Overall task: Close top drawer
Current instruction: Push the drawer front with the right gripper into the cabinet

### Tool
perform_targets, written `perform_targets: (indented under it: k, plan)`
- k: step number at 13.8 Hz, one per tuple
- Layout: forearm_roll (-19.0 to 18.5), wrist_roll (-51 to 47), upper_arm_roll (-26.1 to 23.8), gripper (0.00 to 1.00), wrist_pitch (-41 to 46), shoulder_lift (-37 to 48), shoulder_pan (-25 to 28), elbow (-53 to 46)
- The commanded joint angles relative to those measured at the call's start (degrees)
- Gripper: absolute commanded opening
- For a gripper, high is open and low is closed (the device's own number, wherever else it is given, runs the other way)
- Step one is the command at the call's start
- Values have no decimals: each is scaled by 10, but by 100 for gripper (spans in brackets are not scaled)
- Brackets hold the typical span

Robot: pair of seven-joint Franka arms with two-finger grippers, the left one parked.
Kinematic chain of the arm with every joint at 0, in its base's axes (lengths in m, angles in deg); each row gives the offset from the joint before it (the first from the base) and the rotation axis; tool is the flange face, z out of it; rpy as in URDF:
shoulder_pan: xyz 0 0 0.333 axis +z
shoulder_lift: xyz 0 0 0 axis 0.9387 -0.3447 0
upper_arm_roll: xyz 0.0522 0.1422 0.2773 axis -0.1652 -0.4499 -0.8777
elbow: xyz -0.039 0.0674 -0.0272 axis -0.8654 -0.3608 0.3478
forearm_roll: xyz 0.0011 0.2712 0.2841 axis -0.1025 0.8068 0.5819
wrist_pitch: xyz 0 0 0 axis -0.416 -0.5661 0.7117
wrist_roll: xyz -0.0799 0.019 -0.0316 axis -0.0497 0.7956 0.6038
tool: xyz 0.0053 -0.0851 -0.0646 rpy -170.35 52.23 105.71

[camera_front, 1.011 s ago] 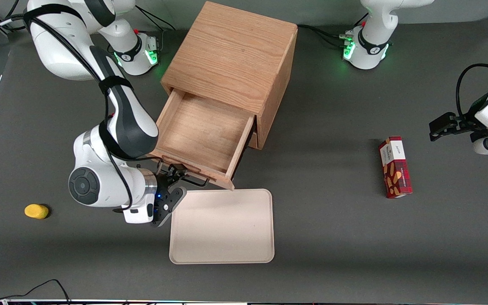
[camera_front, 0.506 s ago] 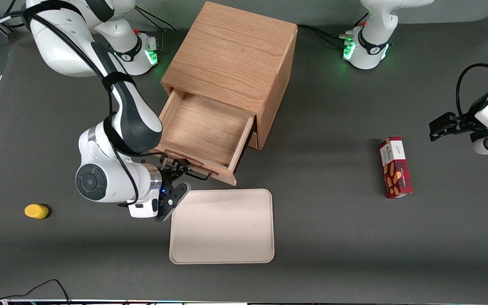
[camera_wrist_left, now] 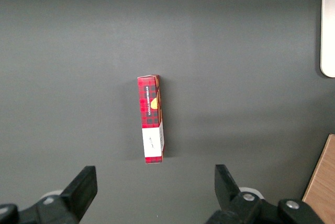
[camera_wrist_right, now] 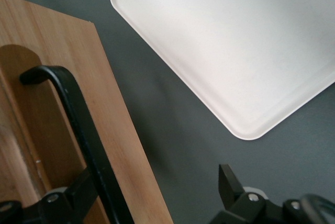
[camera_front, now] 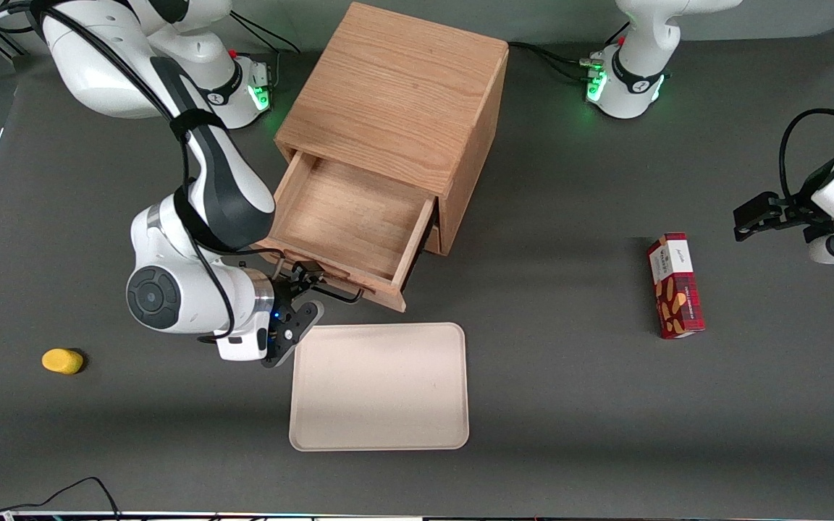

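The gripper [camera_front: 302, 284] is standing with its fingers spread wide at the black handle [camera_wrist_right: 78, 124] of the top drawer [camera_front: 344, 224], one finger [camera_wrist_right: 70, 200] touching the handle. The drawer is projecting open from the wooden cabinet [camera_front: 395, 94]. A cream tray [camera_front: 381, 387] is lying just beside the gripper, nearer the front camera.

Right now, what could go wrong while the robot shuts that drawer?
The end effector is open at the top drawer's handle, one finger beside the bar, so it might slip off. The drawer sits well out of the cabinet; an off-center push could jam it. The tray lies close beneath the arm.
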Motion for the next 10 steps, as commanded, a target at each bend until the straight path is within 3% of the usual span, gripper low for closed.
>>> perform_targets:
  k: [1,10]
  plan:
    - [10,-14,-9,100,-17,28,-5,44]
    - [5,-69,-33,100,-17,40,-5,56]
